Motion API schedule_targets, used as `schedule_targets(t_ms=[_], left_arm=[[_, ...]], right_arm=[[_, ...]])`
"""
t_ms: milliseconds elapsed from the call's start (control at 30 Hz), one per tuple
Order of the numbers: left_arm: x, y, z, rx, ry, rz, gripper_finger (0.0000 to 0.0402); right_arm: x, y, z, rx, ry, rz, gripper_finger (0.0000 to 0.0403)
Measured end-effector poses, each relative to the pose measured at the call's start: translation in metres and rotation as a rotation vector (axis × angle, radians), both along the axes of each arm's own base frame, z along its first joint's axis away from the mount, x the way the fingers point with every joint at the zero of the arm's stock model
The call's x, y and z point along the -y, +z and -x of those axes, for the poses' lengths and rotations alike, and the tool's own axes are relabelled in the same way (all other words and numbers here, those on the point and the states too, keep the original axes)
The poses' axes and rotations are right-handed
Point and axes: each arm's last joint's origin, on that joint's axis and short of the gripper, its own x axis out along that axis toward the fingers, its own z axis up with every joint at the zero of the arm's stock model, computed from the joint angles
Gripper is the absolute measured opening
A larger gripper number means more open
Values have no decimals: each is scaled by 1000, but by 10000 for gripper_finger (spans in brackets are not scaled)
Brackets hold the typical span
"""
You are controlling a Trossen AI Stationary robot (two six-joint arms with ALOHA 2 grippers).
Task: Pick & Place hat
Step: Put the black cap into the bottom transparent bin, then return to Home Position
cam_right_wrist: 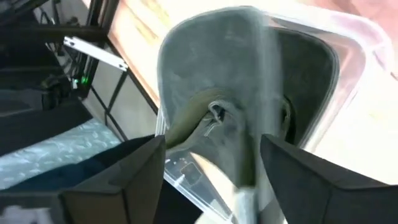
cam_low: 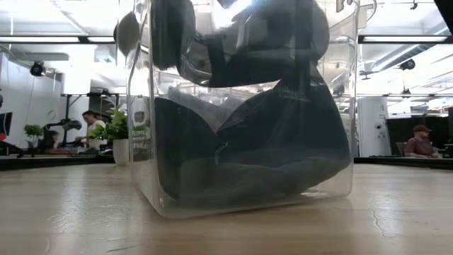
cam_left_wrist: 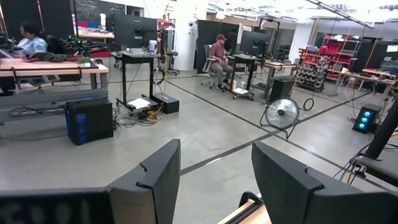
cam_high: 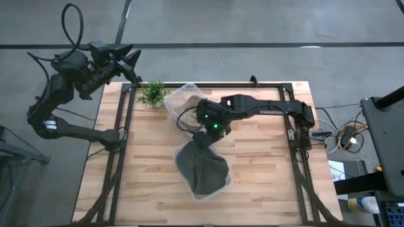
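Observation:
A dark grey hat (cam_high: 205,167) lies in a clear plastic bin (cam_high: 226,184) near the table's middle. In the low view the hat (cam_low: 269,142) fills the bin (cam_low: 145,142) and one part rises above its rim toward my right gripper. My right gripper (cam_high: 205,132) hovers over the hat's far end. In the right wrist view it (cam_right_wrist: 211,140) is open, with the hat (cam_right_wrist: 217,81) just beyond and between its fingers. My left gripper (cam_high: 129,57) is open and raised past the table's far left corner, and its wrist view (cam_left_wrist: 214,152) looks into the room. My right gripper stands open from above over the hat's raised far end (cam_right_wrist: 249,155), which reaches between the two fingers. Whether either finger touches the cloth, I cannot tell. The rest of the hat rests in the bin.
A second clear bin (cam_high: 183,98) sits at the table's far side beside a small potted plant (cam_high: 151,93). Black frame rails (cam_high: 120,145) run along the table's left and right sides. Bare wood lies left and right of the hat's bin. People sit at desks in the room beyond.

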Motion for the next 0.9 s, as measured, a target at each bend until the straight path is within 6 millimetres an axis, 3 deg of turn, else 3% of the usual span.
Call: schedule_targets(t_ms=[233, 467, 600, 733, 833, 900], left_arm=[[0, -1, 0, -3, -1, 1, 190], [-1, -3, -3, -26, -1, 7, 190], [-1, -8, -6, -65, -7, 21, 190], [-1, -15, -12, -84, -73, 66, 183], [-1, -23, -20, -115, -180, 93, 159], [0, -29, -26, -125, -238, 117, 133]], right_arm=[[0, -2, 10, -86, 44, 23, 272], [1, -5, 17, -116, 136, 69, 245], [2, 8, 18, -36, 193, 107, 196], [4, 21, 18, 43, 232, 203, 106], [12, 22, 18, 61, 229, 264, 29], [19, 22, 17, 72, 231, 289, 17]])
